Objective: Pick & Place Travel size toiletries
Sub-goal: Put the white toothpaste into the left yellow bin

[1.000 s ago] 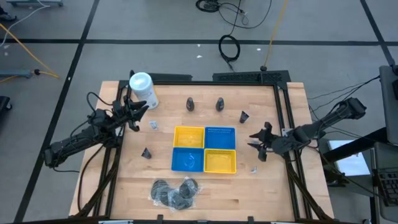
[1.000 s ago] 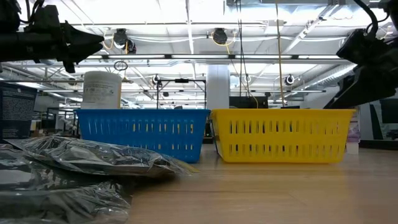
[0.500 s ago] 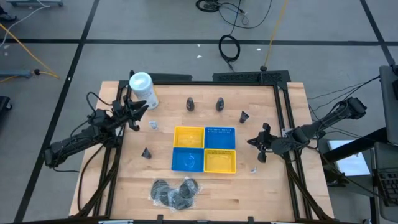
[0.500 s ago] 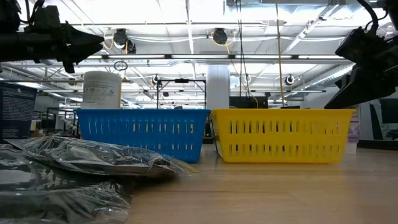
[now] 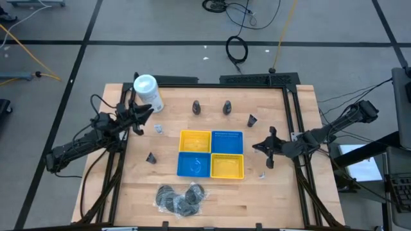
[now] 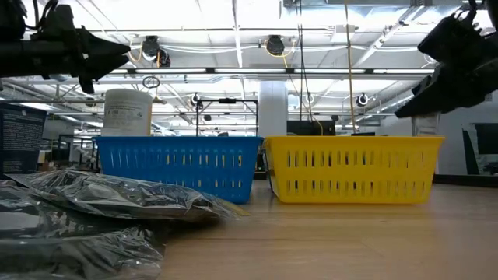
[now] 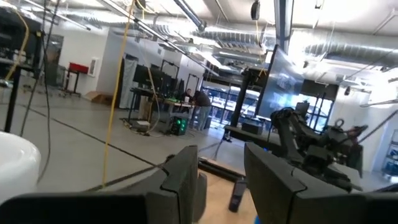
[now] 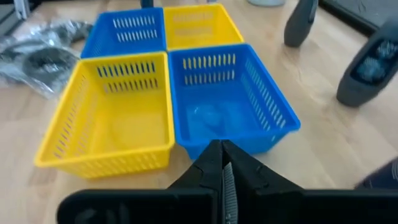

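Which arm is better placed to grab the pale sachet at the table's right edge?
The right, probably. Its gripper, shut on a small pale packet, hangs just beside the baskets with the sachet close by. The left gripper sits across the table by the white canister.

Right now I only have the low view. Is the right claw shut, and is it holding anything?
Observer: The right claw is shut, with a small pale packet between its fingers.
Operator: Where is it over the table?
Observer: From above, it is just right of the baskets, level with the seam between the far blue basket and the near yellow basket.
Operator: Any toiletries on that side?
Observer: A small pale sachet lies on the wood just off the yellow basket's right side.
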Tool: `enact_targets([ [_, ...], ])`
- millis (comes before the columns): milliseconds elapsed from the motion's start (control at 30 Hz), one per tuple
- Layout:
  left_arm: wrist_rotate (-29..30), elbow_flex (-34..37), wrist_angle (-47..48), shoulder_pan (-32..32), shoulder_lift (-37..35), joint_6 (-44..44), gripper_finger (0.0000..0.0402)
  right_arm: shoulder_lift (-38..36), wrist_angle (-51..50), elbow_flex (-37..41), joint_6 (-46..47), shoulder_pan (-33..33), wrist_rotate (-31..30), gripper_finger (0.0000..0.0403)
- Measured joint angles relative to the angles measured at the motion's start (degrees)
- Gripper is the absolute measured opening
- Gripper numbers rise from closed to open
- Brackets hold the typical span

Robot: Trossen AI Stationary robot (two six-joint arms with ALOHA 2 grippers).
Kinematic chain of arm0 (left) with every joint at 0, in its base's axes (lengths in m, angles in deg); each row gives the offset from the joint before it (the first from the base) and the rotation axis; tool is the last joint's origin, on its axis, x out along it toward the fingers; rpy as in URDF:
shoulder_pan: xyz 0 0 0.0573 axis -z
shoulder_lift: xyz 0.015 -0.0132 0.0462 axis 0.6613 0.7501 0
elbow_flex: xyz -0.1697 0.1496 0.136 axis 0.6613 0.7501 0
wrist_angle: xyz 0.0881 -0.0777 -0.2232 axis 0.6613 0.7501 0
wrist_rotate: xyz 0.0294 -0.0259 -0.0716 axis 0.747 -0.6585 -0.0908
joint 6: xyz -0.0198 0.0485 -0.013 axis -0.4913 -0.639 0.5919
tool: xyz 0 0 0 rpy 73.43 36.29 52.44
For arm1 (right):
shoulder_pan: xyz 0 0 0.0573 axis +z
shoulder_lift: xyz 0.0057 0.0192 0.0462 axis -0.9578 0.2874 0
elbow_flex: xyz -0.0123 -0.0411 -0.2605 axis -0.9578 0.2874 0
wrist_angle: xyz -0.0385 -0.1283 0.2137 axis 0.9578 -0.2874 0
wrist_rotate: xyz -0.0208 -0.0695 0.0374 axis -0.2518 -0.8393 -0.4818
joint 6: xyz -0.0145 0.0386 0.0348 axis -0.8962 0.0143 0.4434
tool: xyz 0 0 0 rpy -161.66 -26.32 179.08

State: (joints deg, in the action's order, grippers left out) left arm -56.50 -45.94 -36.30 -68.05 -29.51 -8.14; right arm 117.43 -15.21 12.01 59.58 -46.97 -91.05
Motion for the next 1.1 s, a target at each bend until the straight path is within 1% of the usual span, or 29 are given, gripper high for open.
enact_targets([
  [133, -0.05, 0.0, 3.9, 0.17, -0.01, 1.78, 0.0131, 0.0, -1.78, -3.77, -1.67, -0.23, 0.04, 0.0],
  [300, -0.03, 0.02, 8.3, 1.82, -0.01, 3.3, 0.0131, 0.59, -8.27, -12.28, -4.69, -1.57, 0.02, 0.0],
  [500, 0.77, 0.02, 7.18, 5.21, 0.46, 4.79, 0.0131, 5.85, -8.69, -17.99, -6.93, -4.46, 0.29, 0.0],
  [567, 1.23, 0.02, 5.04, 6.68, 1.32, 4.85, 0.0131, 8.79, -7.27, -18.54, -7.84, -5.93, 1.9, 0.0],
  [700, 2.2, 0.02, 0.74, 10.31, 5.2, 4.67, 0.0131, 14.5, -0.68, -19.47, -10.03, -8.92, 7.71, 0.0],
  [767, 3.41, 0.02, -1.68, 12.13, 7.75, 4.5, 0.0131, 17.09, 1.5, -20.25, -10.71, -10.2, 9.54, 0.0],
  [967, 9.66, 0.02, -8.55, 17.13, 16.93, 4.33, 0.0131, 23.05, 7.42, -22.86, -12.63, -12.85, 15.19, 0.0],
  [1100, 13.53, 0.02, -15.74, 19.68, 23.8, 3.75, 0.0131, 26.84, 11.79, -24.52, -14.25, -13.42, 18.22, 0.0],
])
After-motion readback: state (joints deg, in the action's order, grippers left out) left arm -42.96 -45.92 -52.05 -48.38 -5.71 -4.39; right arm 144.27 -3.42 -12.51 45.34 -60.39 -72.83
